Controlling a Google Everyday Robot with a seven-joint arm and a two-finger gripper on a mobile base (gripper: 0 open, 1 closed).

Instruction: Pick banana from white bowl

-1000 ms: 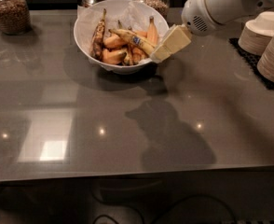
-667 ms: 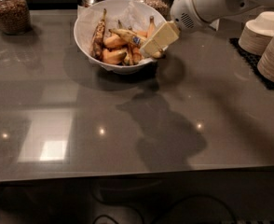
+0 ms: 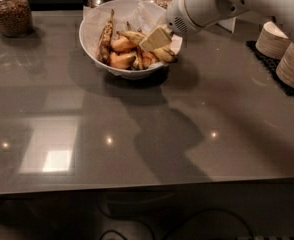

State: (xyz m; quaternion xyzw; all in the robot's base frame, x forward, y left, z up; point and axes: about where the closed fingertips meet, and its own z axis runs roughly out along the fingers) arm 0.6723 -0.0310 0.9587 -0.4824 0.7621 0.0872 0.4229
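The grey table (image 3: 62, 184) fills the lower frame, and the arm's shadow (image 3: 167, 144) on it has slid left. Above centre sits the white bowl (image 3: 89, 31). The gripper (image 3: 154, 39), a second ago at the bowl's right rim, has moved left and now sits over the fruit, right against the banana (image 3: 131, 35) lying across the bowl; its grip cannot be told. Stacked bowls (image 3: 292, 66) stand at right, a jar (image 3: 9, 11) at upper left.
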